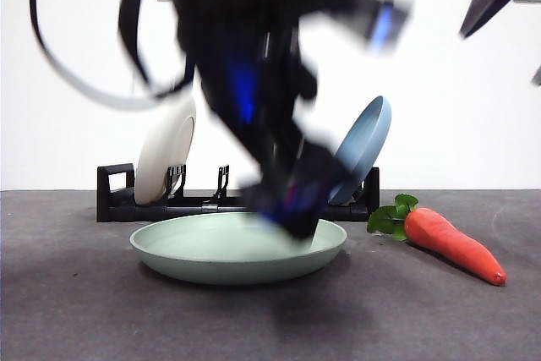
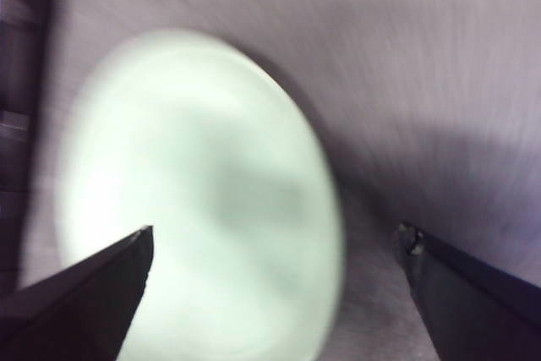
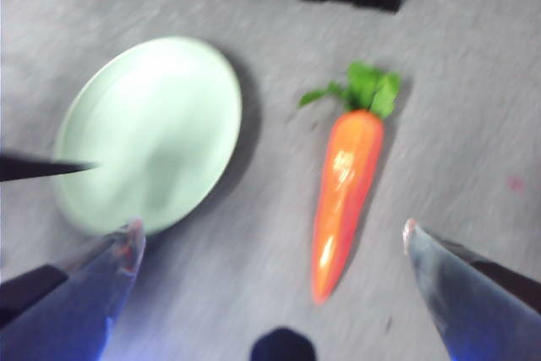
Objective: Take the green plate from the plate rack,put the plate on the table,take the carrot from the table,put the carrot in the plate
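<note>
One green plate lies flat on the bench, nearest the front camera. Left gripper, blurred, hangs above it, jaws spread wide, holding nothing. Carrot lies beside the plate, apart; right gripper gapes empty above it. Behind: plate rack holding a cream-white plate and a light blue plate.

The left end effector hangs low at the front view's centre, blurred, its jaws spread wide and holding nothing. The right end effector sits high at about two o'clock, jaws likewise parted and empty.
</note>
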### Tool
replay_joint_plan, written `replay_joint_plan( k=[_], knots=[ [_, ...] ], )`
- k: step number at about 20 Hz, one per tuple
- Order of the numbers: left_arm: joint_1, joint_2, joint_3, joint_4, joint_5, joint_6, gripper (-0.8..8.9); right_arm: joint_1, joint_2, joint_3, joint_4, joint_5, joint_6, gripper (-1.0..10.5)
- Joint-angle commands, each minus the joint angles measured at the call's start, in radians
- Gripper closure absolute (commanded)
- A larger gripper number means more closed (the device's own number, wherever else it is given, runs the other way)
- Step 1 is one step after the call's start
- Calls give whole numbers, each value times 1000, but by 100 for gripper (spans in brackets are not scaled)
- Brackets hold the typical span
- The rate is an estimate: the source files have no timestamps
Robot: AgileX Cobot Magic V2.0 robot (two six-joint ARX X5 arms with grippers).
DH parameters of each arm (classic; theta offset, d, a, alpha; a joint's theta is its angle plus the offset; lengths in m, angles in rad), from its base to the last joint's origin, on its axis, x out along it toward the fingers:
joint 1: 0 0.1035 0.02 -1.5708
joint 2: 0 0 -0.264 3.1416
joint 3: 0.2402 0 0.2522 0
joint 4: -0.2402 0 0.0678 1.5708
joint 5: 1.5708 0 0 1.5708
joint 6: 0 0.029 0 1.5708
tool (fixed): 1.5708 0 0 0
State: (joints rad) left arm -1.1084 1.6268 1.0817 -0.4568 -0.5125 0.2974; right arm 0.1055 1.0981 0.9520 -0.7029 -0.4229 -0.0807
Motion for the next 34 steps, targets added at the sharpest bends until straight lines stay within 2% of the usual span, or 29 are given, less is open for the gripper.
replay_joint_plan(
  k=[1,4,7,10,13,18,25,28,34],
  knots=[
    [-19,-88,66,-103,18,-151,342,9,93,3,80,14,31,290],
    [-32,-240,138,-181,108,-328,342,34,245,3,192,40,59,291],
    [-38,-399,157,-172,157,-416,342,77,395,3,274,81,58,291],
    [-38,-526,157,-204,156,-430,342,115,513,3,333,173,57,330],
    [-38,-611,157,-237,153,-430,342,134,575,3,377,197,58,426],
    [-38,-648,157,-253,151,-452,342,140,589,3,385,239,63,771],
    [-38,-648,157,-253,151,-455,342,140,591,3,373,239,72,795],
    [-38,-648,157,-253,151,-455,342,140,591,3,373,239,72,959],
    [-37,-648,157,-276,147,-454,342,166,506,3,369,212,95,959]
  ],
)
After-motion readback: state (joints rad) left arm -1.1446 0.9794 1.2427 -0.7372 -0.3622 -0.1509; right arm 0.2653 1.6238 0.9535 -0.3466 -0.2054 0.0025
